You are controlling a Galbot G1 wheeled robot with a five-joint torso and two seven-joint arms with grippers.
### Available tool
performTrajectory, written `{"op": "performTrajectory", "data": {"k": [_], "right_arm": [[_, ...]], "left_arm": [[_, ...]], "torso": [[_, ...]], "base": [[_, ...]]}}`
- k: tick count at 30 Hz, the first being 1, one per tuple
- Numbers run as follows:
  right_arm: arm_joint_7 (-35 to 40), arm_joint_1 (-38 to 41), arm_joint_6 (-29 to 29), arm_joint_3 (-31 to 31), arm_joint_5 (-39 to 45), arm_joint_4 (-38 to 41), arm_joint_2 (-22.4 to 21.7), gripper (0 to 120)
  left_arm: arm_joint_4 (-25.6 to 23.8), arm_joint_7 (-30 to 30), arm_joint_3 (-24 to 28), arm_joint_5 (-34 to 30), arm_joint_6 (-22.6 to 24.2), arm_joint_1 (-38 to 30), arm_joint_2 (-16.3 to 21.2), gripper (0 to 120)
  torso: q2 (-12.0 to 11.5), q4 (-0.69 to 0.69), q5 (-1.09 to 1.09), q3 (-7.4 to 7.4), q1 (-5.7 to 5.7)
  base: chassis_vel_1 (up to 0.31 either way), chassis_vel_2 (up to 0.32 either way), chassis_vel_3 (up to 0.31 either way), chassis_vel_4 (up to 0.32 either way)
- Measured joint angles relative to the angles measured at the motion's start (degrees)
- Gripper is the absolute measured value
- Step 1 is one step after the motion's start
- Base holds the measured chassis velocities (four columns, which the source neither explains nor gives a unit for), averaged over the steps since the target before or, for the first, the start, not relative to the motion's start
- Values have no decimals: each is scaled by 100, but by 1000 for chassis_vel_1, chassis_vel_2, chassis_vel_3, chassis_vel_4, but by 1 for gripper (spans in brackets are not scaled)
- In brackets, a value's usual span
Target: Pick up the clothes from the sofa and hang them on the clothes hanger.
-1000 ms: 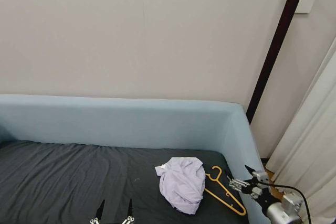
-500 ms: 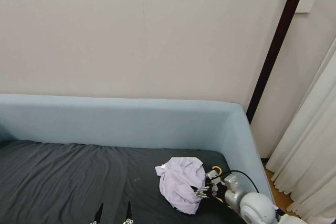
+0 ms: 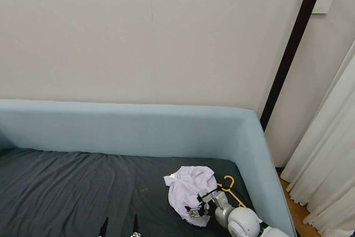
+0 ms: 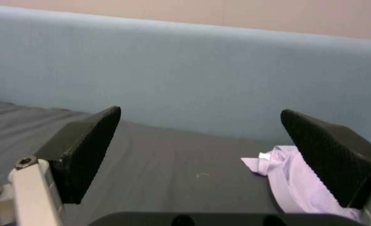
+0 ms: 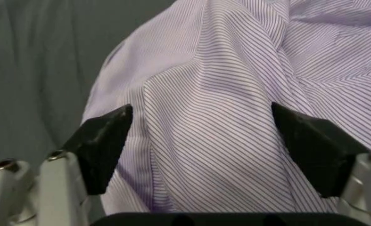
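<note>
head view: the right hand (image 3: 195, 208) hangs at the near right edge of the crumpled lilac pinstriped cotton shirt (image 3: 190, 191), which lies on the right end of the pale blue upholstered sofa (image 3: 138, 129). the shirt rests on the dark grey seat cover (image 3: 66, 187). the orange curved clothes hanger (image 3: 228, 183) lies just to its right, partly behind the right arm. in the right wrist view the right hand (image 5: 210, 141) is spread, its two black fingertips (image 5: 103, 143) straddling a raised fold of the shirt (image 5: 235, 108), with nothing pinched yet. the left hand (image 3: 119, 227) waits at the near edge over the seat cover, well left of the shirt; in the left wrist view it (image 4: 201, 155) is likewise spread and bare.

likely faults: a close on the top fold alone could take one thin layer, which may slip out or let the shirt trail on lifting. a descent too deep could catch the seat cover with the cloth. the arm, so near the hanger, could nudge it along the seat.

change: one second earlier the right hand stood by the sofa's right arm, beyond the hanger; half a second earlier it was over the hanger at the shirt's right edge. shirt, hanger and left hand lie as before.
</note>
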Motion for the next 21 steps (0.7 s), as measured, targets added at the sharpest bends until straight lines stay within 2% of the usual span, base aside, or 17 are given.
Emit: {"op": "performTrajectory", "data": {"k": [3,4,8,10,14,18,21], "right_arm": [[6,-51,65,-2,-97,-73,-5,67],[6,-51,65,-2,-97,-73,-5,67],[56,-106,113,4,-66,-6,-51,49],[71,-118,120,11,-62,9,-49,46],[167,-164,180,20,-37,53,-29,26],[172,-157,215,20,-14,62,-34,16],[151,-151,278,21,2,70,-63,1]], "left_arm": [[-80,-1,-52,-64,14,-7,7,100],[-80,-1,-52,-64,14,-7,7,100],[-72,-2,-55,-70,13,11,-2,100],[-66,-2,-48,-66,12,14,-14,100],[-57,-3,-12,-30,-3,24,-72,100],[-51,-4,-19,-18,-7,20,-56,100],[-44,-8,-40,-22,-21,20,-47,100]], "torso": [[0,-1,0,0,0],[0,-1,0,0,0],[0,-1,0,0,0],[0,0,0,0,0],[0,0,0,0,-1],[0,0,0,0,-1],[0,0,0,0,-1]], "base": [[0,0,0,0],[0,0,0,0],[0,0,0,0],[0,0,0,0],[0,0,0,0],[0,0,0,0],[0,0,0,0]]}}
